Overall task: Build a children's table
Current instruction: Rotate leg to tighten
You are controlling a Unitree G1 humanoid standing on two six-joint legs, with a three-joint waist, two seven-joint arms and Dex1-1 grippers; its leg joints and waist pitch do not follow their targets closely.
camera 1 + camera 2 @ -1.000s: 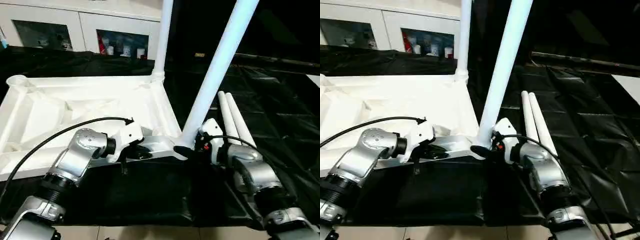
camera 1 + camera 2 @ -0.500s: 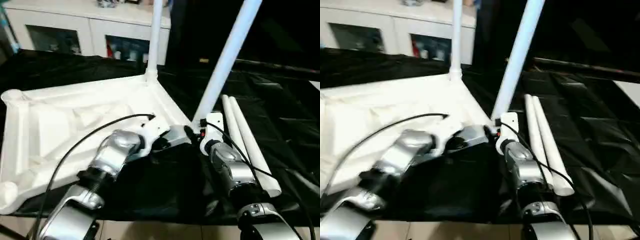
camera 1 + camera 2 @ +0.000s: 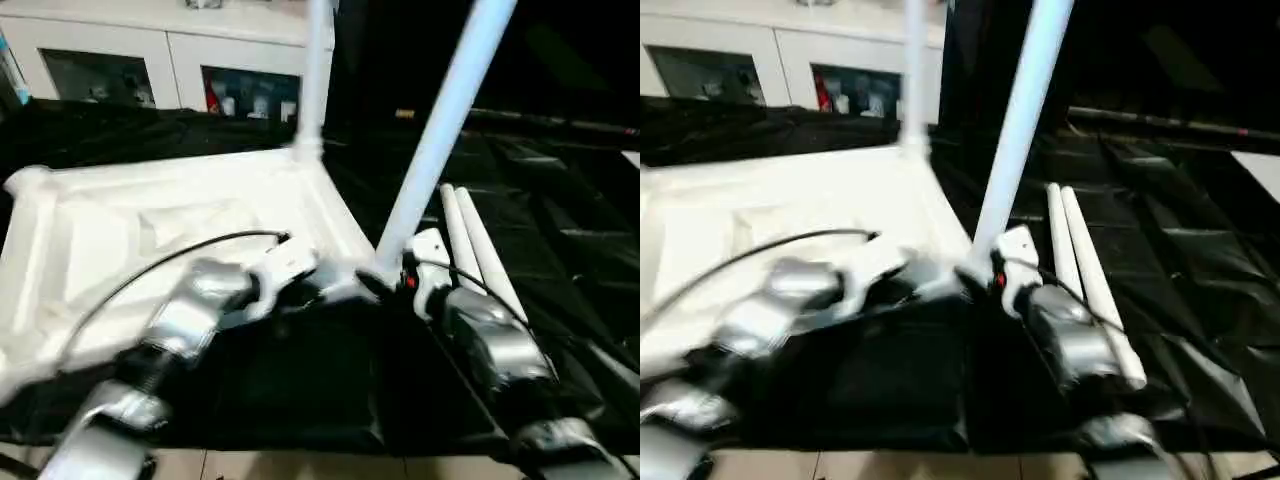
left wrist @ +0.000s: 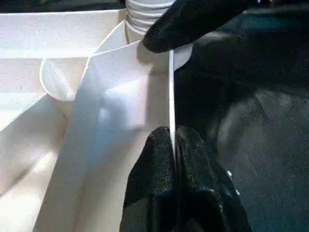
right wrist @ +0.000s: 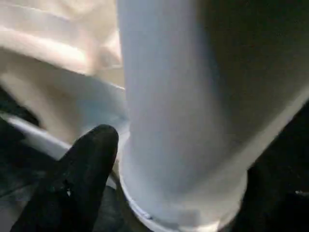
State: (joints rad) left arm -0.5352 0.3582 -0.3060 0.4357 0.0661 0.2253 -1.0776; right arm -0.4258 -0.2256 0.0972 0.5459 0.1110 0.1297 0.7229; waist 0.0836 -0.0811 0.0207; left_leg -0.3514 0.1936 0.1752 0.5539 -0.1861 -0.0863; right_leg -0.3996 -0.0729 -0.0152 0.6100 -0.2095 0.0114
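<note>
The children's table lies upside down on the desk, which is draped in black cloth, with its ribbed underside facing up. One leg stands upright in the far corner socket, and a second leg leans out of the near corner socket, tilting up and to the right. Two more legs lie side by side, touching, on the cloth just to the right of that corner. The left hand has its two black fingers pressed together on the thin edge of the tabletop's near rim, close to the socket with the leaning leg. The right hand sits at the base of the leaning leg; one black finger shows beside the tube there, and whether it touches or grips the leg cannot be told. White cabinets with glass doors stand behind the desk.
</note>
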